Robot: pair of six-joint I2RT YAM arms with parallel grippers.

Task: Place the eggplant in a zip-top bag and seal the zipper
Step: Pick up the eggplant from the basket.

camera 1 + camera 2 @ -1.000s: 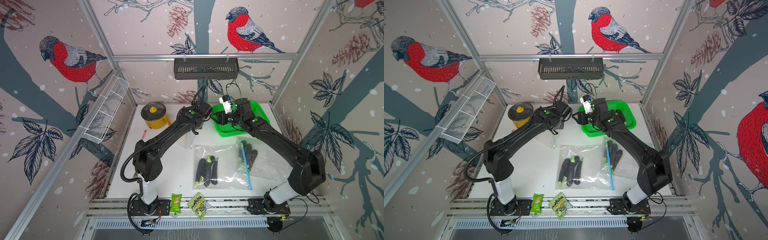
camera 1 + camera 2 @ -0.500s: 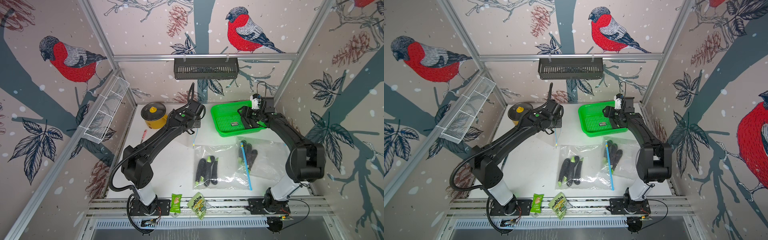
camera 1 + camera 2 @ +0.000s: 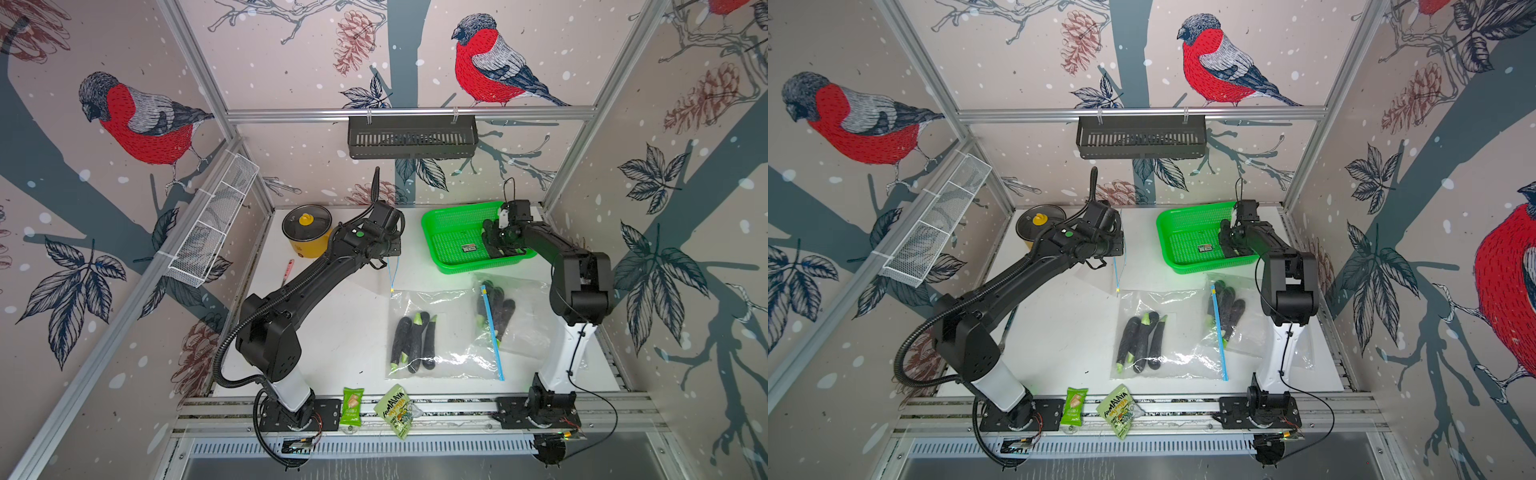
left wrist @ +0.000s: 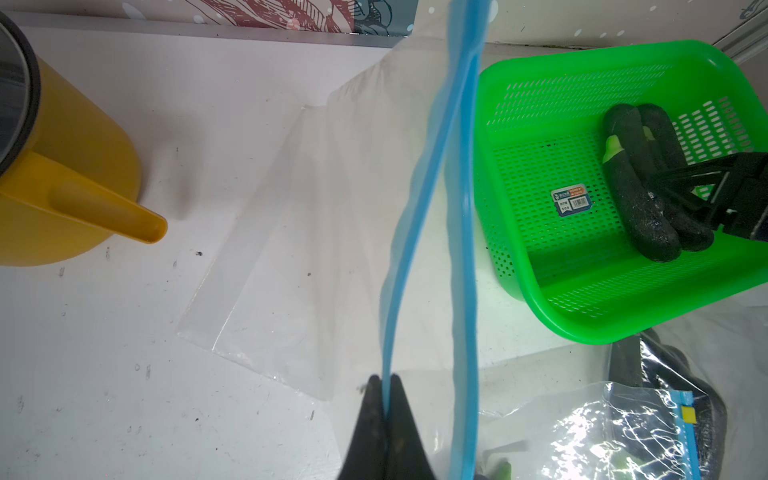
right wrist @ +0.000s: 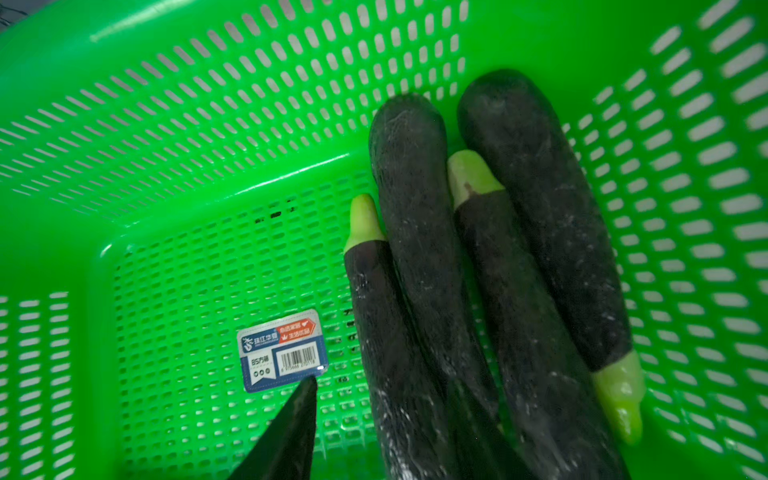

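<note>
4 eggplants (image 5: 419, 249) parallel in basket (image 5: 166, 124), stems alternating; left gripper (image 4: 386, 395) tight on bag zipper (image 4: 419, 208), grip of right gripper (image 4: 673, 185) unclear.

We find the basket (image 3: 432, 241) at the back right of the table (image 3: 340, 332), four eggplants (image 5: 415, 249) in its right end, and the pot (image 3: 306, 232) at the back left. Between them the left gripper (image 4: 384, 399) pinches an empty zip-top bag (image 4: 291, 257). A filled bag (image 3: 457, 316) lies before the basket, a second filled bag (image 3: 530, 299) right of it; two snack packets (image 3: 352, 405) rest on the front rail (image 3: 457, 405).
</note>
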